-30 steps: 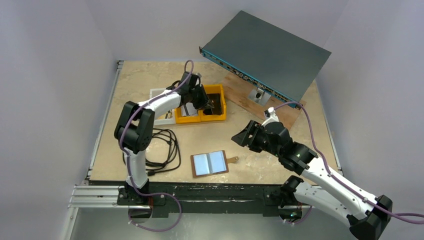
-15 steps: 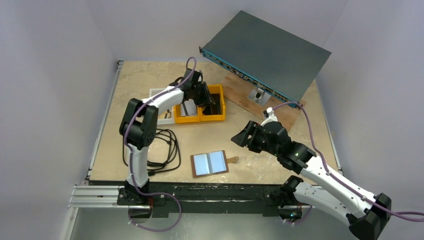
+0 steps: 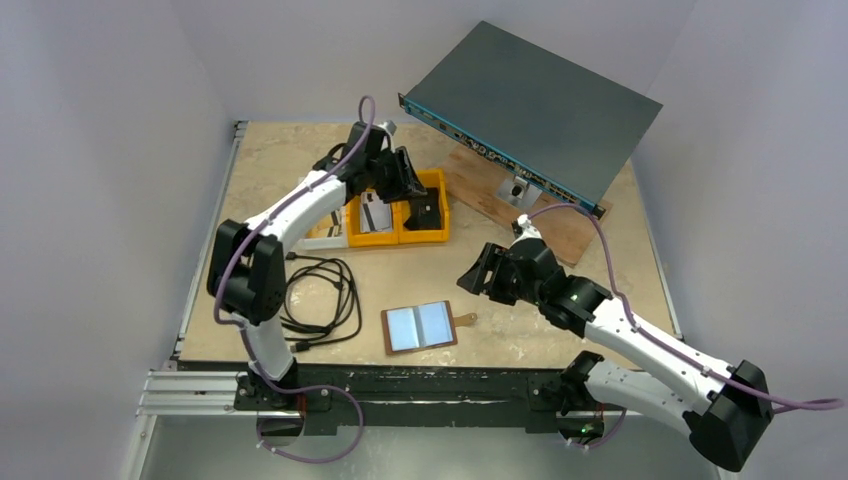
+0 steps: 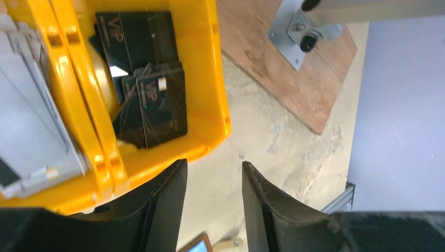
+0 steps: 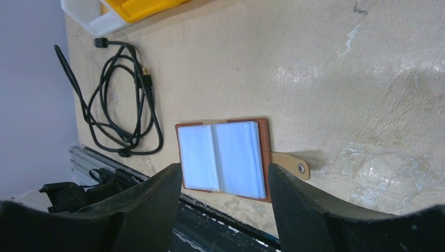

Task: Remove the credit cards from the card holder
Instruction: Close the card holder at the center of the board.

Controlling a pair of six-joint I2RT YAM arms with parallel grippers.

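Observation:
The brown card holder (image 3: 418, 327) lies open and flat near the table's front edge, showing its shiny blue pockets (image 5: 223, 159); I see no card in them. Grey credit cards (image 3: 376, 215) lie in the left yellow bin (image 4: 78, 136). Black cards marked VIP (image 4: 149, 105) lie in the right yellow bin (image 4: 210, 79). My left gripper (image 3: 403, 183) hovers over the bins' near edge, open and empty (image 4: 214, 168). My right gripper (image 3: 470, 276) hangs above and right of the card holder, open and empty, its jaws framing the holder (image 5: 223, 168).
A coiled black cable (image 3: 320, 300) lies left of the holder. A white bin (image 3: 322, 232) stands left of the yellow bins. A grey rack box (image 3: 530, 105) rests tilted on a wooden board (image 3: 565, 228) at the back right.
My left arm has swung up and back, lifting its gripper from inside the yellow bins to above them. My right gripper has moved slightly lower.

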